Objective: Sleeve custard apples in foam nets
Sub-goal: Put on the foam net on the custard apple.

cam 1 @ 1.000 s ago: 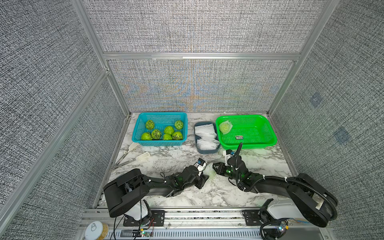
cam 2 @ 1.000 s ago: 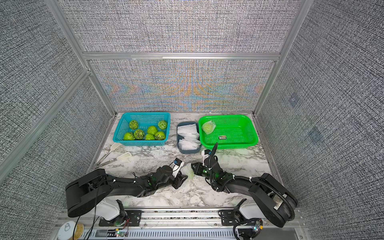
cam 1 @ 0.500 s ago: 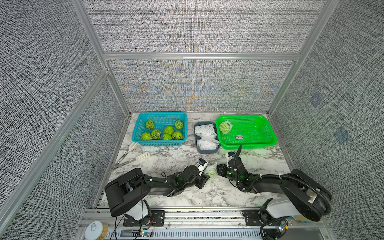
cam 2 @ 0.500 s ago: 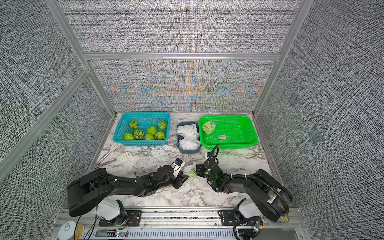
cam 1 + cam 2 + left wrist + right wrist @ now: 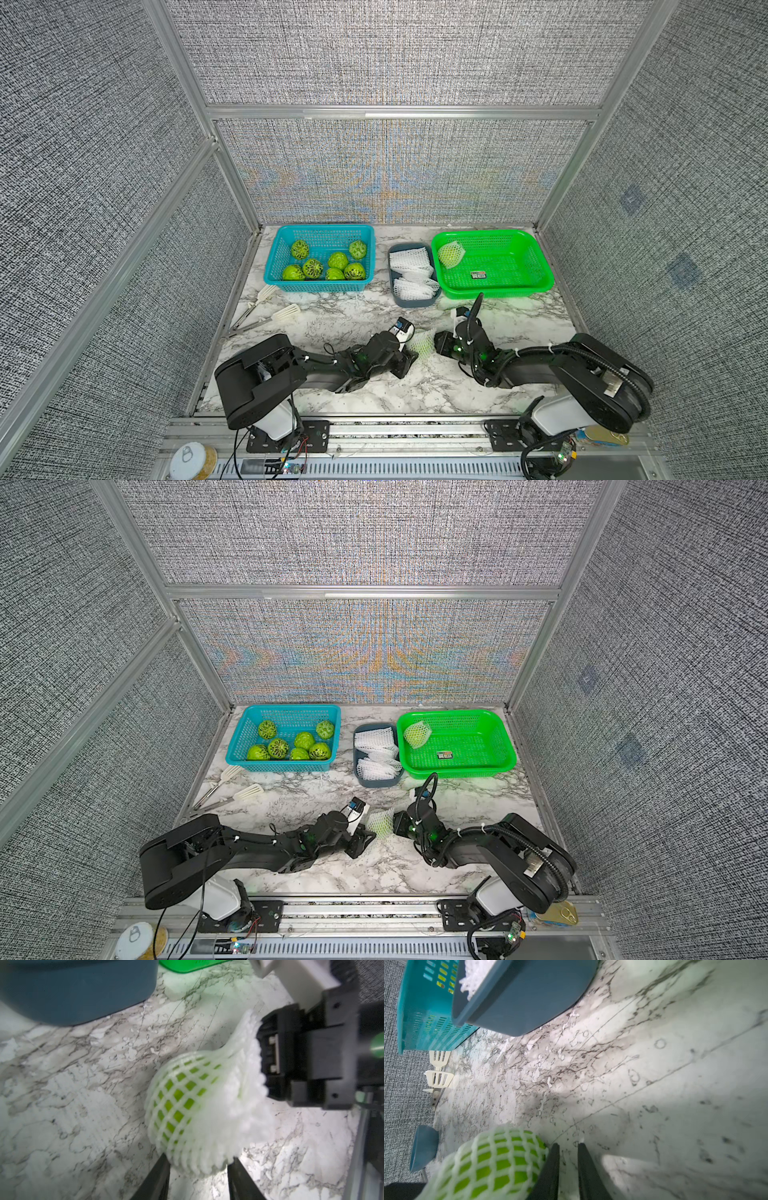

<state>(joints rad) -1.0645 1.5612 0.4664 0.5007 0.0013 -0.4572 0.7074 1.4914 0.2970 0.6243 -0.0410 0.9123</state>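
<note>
One custard apple [image 5: 422, 345], wrapped in a foam net [image 5: 234, 1093], lies at the near middle of the table [image 5: 340, 316], clamped in the left claw [image 5: 199, 1160]; the right claw [image 5: 568, 1146], narrowly apart and empty, sits just beside its right side

Marble table [image 5: 340, 316]: baskets [image 5: 320, 286], tray [image 5: 411, 302], tongs [image 5: 266, 316]
</note>
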